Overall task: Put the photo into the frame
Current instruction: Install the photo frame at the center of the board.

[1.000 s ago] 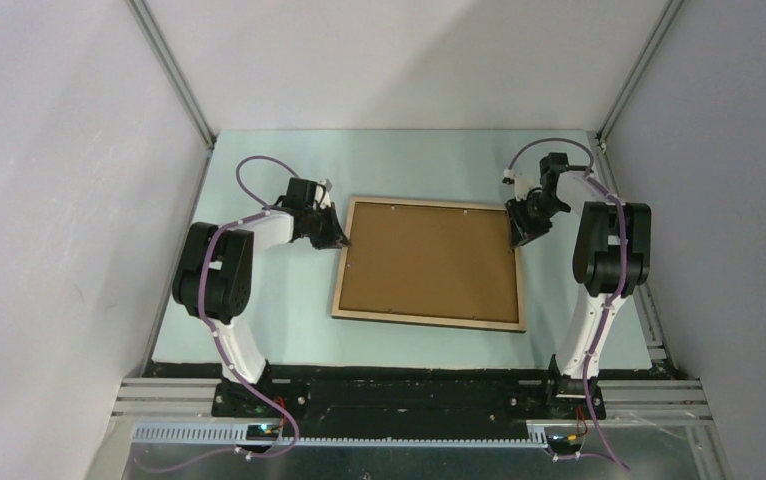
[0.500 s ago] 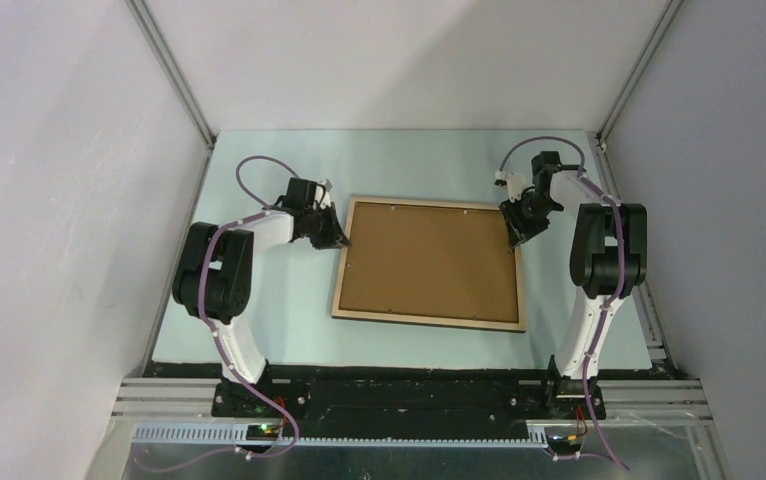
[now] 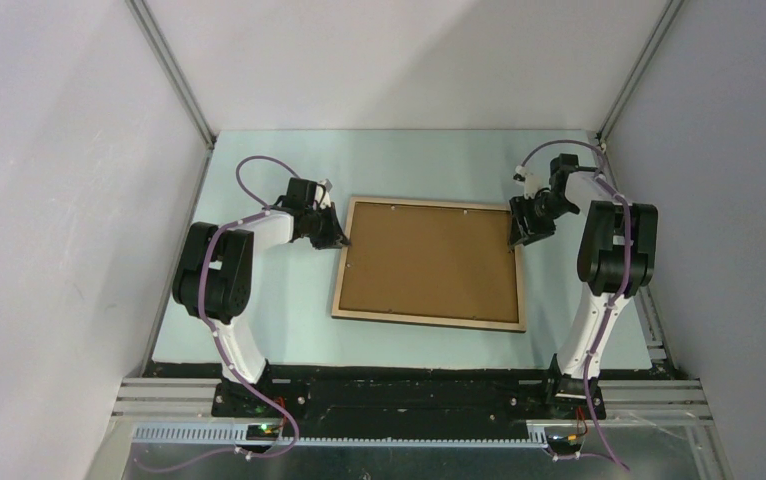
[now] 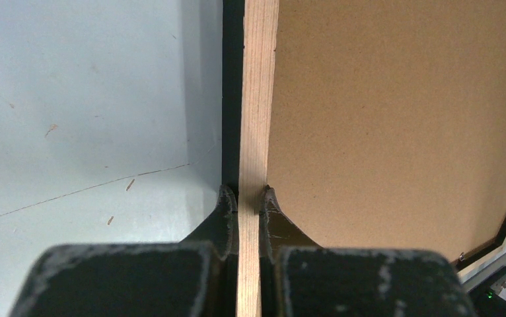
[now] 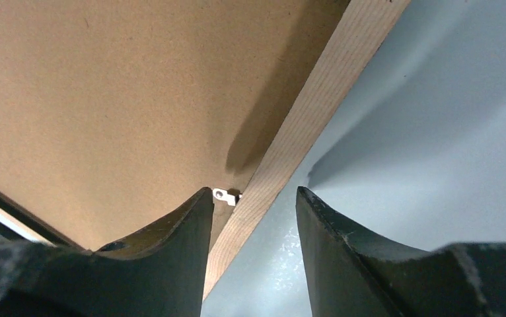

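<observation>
- The frame (image 3: 425, 321) lies flat at the middle of the bench (image 3: 279, 310), light-wood back side up. The brown backing panel (image 3: 429, 260) is seated inside it.
- The photo appears in no view. Whether it lies under the panel cannot be told.
- The left tool (image 4: 250, 198) is pinching the frame's left rail near the far left corner, with one finger on each side of the wood.
- The right tool (image 5: 253, 198) is spread. It straddles the right rail near the far right corner without gripping it.
- Handling, as a judgement: the frame looks stiff and light, with thin rails, and any pane in it would be fragile. Hold should be taken on a wooden rail, not on the panel. Lifting from one corner alone could twist the frame.
- The right wrist view shows a small metal retaining tab (image 5: 224, 195) at the panel's edge, just beside the inner finger.
- Only the left wrist view shows the rail's black outer side.
- Only the top view shows the whole frame and both arms.
</observation>
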Available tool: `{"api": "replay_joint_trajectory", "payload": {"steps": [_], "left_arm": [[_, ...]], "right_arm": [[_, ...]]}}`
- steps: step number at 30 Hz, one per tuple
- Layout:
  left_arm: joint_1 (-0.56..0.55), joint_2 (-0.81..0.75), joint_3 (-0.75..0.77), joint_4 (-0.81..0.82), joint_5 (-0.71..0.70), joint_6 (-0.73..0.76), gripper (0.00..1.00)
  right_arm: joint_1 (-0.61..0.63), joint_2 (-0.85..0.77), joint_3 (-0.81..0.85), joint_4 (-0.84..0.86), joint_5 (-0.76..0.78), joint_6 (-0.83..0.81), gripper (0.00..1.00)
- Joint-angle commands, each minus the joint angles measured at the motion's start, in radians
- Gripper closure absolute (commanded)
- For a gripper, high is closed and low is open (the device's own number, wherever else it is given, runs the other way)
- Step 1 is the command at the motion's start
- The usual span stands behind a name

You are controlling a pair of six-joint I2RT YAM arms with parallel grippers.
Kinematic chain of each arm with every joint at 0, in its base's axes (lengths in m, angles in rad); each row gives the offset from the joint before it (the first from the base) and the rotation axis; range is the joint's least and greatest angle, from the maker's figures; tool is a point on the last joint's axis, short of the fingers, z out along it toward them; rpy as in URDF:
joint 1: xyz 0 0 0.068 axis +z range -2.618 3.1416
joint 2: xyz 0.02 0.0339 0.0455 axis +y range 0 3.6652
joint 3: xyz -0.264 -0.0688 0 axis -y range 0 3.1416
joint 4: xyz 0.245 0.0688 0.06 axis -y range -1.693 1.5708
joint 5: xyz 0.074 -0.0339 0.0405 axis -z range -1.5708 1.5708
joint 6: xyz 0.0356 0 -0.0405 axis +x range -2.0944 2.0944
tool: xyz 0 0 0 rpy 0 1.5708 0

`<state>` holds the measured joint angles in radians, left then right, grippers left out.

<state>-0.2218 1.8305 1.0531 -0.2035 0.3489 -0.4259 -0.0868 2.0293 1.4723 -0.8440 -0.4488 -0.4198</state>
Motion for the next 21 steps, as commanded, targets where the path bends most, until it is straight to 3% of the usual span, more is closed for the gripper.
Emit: {"api": "replay_joint_trajectory", "payload": {"steps": [1, 7, 17, 21], "left_arm": [[0.009, 0.017, -0.025, -0.087, 0.016, 0.001, 1.0], [0.009, 0.016, -0.024, -0.087, 0.022, 0.001, 1.0], [0.01, 0.027, -0.021, -0.086, 0.03, -0.003, 1.0], [0.01, 0.041, -0.012, -0.085, 0.051, -0.003, 1.0]], "right_arm": [[-0.007, 0.022, 0.033, 0.01, -0.063, 0.069, 0.47], [-0.014, 0.039, 0.014, 0.034, -0.067, 0.102, 0.51], [-0.018, 0.072, 0.053, 0.048, -0.054, 0.133, 0.78], [-0.019, 0.094, 0.105, 0.048, -0.046, 0.149, 0.84]]}}
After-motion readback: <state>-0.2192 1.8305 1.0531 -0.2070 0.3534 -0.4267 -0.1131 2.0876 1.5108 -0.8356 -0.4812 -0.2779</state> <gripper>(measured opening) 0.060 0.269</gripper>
